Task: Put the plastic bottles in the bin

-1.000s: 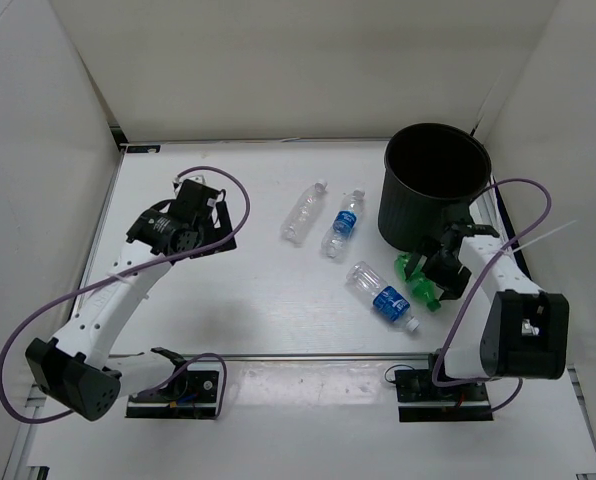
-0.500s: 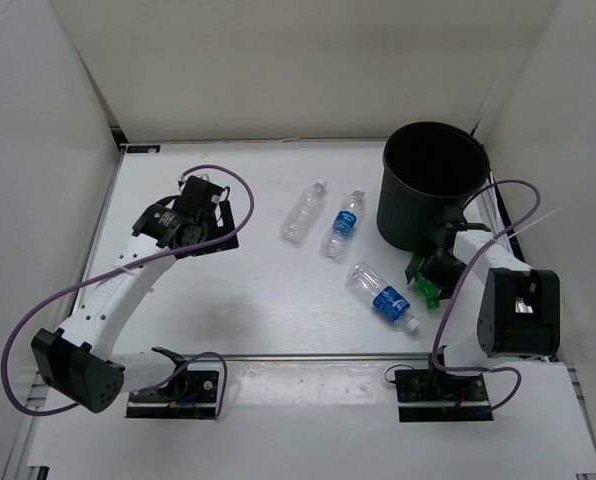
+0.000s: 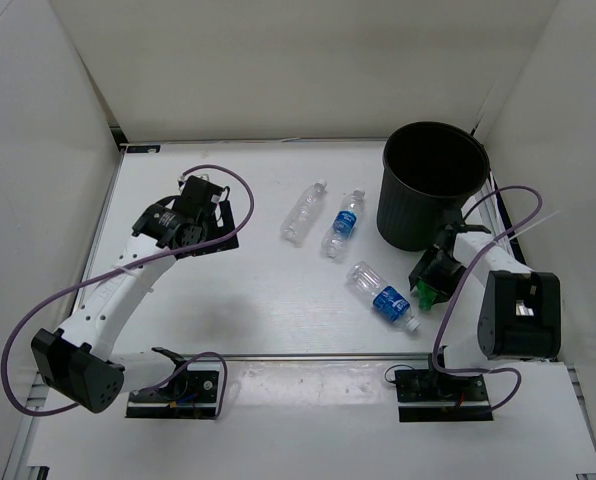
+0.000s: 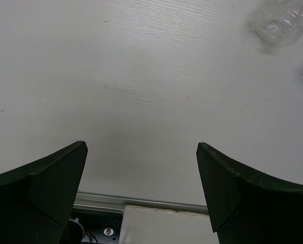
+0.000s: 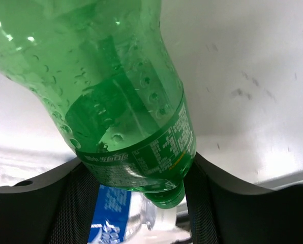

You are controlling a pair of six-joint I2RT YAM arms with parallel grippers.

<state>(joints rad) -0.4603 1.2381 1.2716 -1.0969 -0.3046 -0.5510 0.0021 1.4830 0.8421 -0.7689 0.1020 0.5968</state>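
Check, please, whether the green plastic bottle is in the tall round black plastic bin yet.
Out: the green plastic bottle sits beside the bin, outside its rim, between the right arm's fingers.

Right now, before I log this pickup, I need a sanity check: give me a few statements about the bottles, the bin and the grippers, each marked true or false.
1. The bin stands upright at the far right corner of the table. True.
2. The left gripper holds a clear bottle. False: it is open and empty over bare table.
3. The green bottle sits between the fingers of the right gripper. True.
4. Every bottle is inside the bin. False: the unlabelled bottle and the two blue-labelled bottles lie on the table.
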